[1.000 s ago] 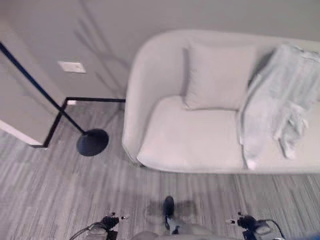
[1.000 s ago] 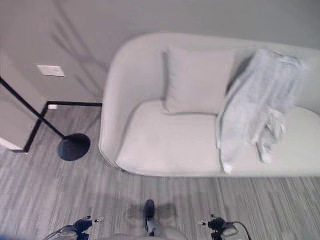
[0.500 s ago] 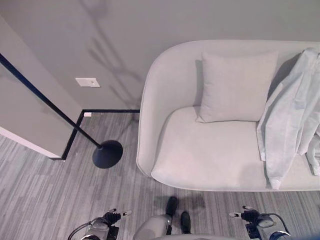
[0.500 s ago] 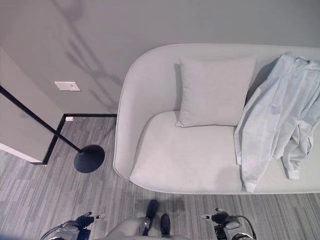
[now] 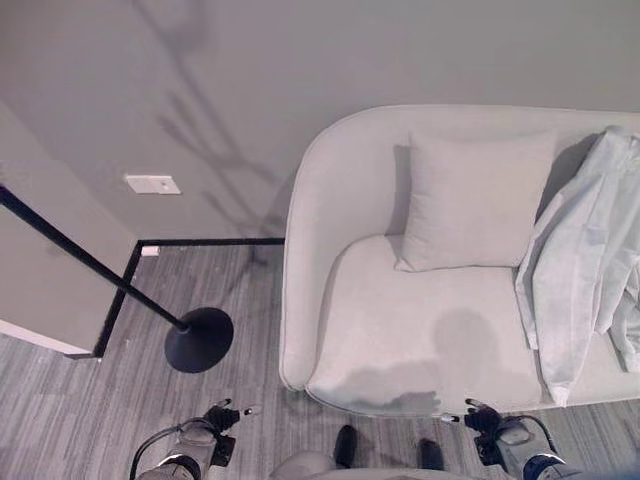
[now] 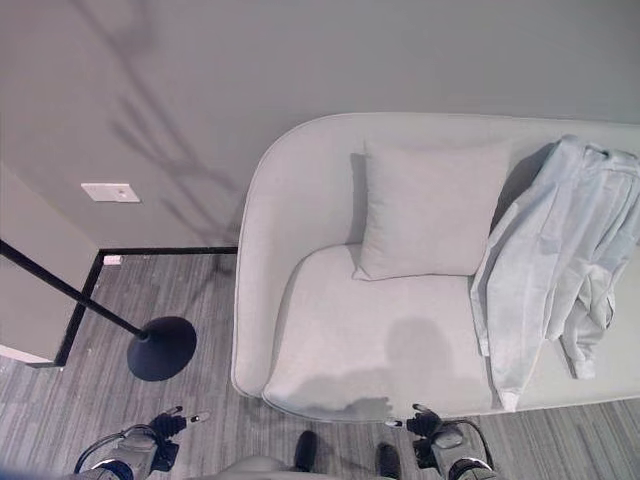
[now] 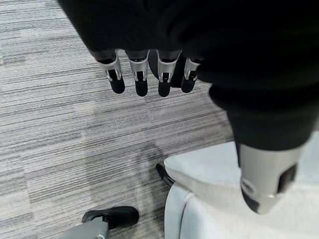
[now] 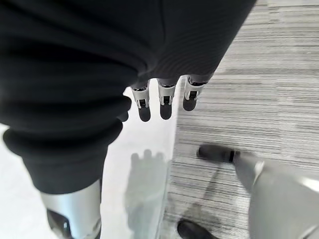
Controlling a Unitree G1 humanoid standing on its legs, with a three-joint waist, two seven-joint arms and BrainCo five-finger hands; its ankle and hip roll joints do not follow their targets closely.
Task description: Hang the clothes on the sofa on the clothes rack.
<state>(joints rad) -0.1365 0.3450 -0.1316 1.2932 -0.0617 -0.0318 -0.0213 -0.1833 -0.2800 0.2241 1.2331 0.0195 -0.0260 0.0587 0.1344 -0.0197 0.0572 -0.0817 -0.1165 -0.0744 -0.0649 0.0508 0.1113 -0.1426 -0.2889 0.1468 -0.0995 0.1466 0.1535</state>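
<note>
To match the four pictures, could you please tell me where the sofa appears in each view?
Left eye view: the sofa fills the right half, with a cushion against its back.
Right eye view: it runs from the centre to the right edge.
Left wrist view: its pale corner shows at the lower right.
Right wrist view: its seat edge lies under the right robot hand.
Shared landmark: the grey striped floor.

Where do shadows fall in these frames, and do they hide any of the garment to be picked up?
In the left eye view a soft shadow lies on the sofa seat near its front edge, clear of the pale shirt; branch-like shadows streak the wall. In the right wrist view the right hand casts a finger-shaped shadow on the seat below. The left hand hangs over the striped floor.
</note>
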